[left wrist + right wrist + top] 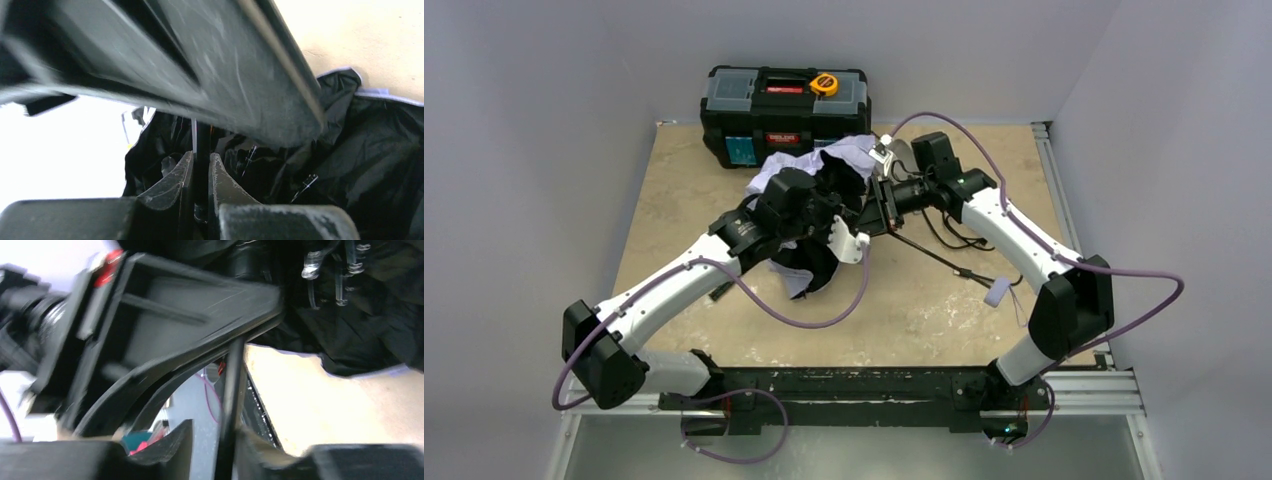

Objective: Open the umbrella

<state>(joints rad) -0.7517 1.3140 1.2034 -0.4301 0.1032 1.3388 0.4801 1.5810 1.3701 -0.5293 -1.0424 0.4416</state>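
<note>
Pale lavender-pink outside and black within, the compact folding umbrella (849,158) is held half-collapsed in the air above the middle of the mottled beige tabletop (684,190). Its crumpled canopy is bunched just in front of a black plastic toolbox (784,115) at the far edge, where a round yellow tape measure (824,84) rests on the lid. Both white-and-black arms reach inward and meet at the canopy. From there the umbrella's thin black shaft (934,255) runs down and to the right above the table to a small pale lavender handle (996,292) beside the right forearm. Seen from its own wrist camera, the left gripper (201,162) has its two scuffed black fingers (172,182) pressed against either side of the shaft, clamped on it, with folds of black lining and thin ribs behind. The body of the other arm's gripper fills the top of that view. The right gripper (216,430) straddles the same shaft. One finger (255,440) lies against it, while a sliver of background shows between the shaft and the other finger. The picture is blurred, but this pincer is opening, not gripping. Black lining and clear plastic rib tips hang across the top of the right wrist view.
</note>
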